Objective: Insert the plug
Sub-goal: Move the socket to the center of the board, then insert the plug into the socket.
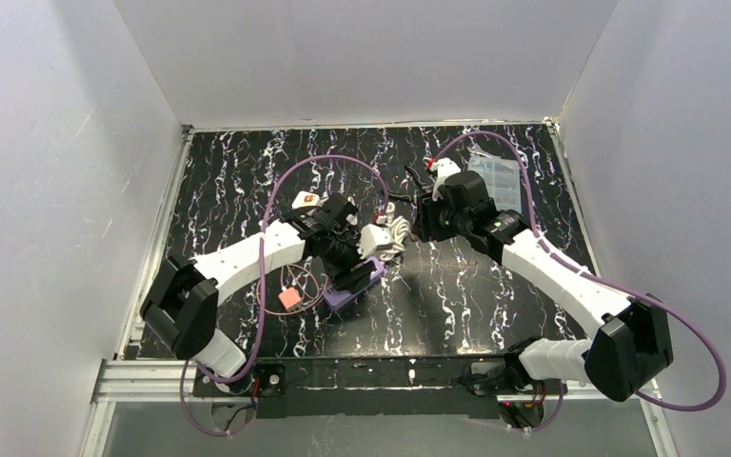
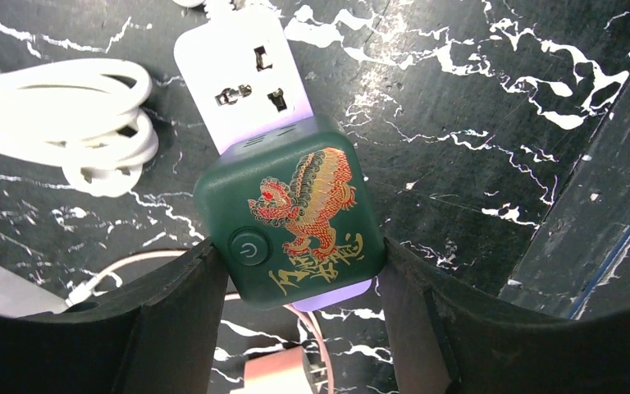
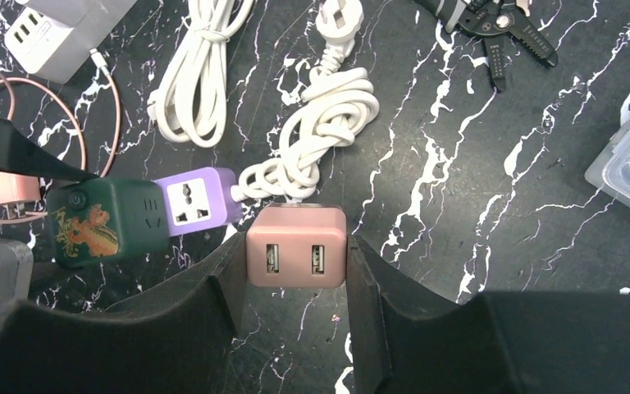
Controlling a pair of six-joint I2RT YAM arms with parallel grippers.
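Gripping the pink charger (image 3: 296, 245), my right tool (image 3: 294, 264) holds it just beside the purple power strip (image 3: 194, 199) on the bench (image 3: 467, 205). My left tool (image 2: 298, 250) is clamped on the green cube adapter (image 2: 289, 213), which sits on that strip.

Marbled table (image 1: 438, 314), power strip (image 3: 195, 201), cables (image 3: 328, 123), pliers (image 3: 500, 33)

White walls (image 1: 362, 57) around a black marbled tabletop (image 1: 438, 305).
The plain, evenly lit walls stood on the left, back and right sides; the tabletop was glossy black with white veins across it, and a silver metal rail (image 1: 143, 381) ran along its near edge.
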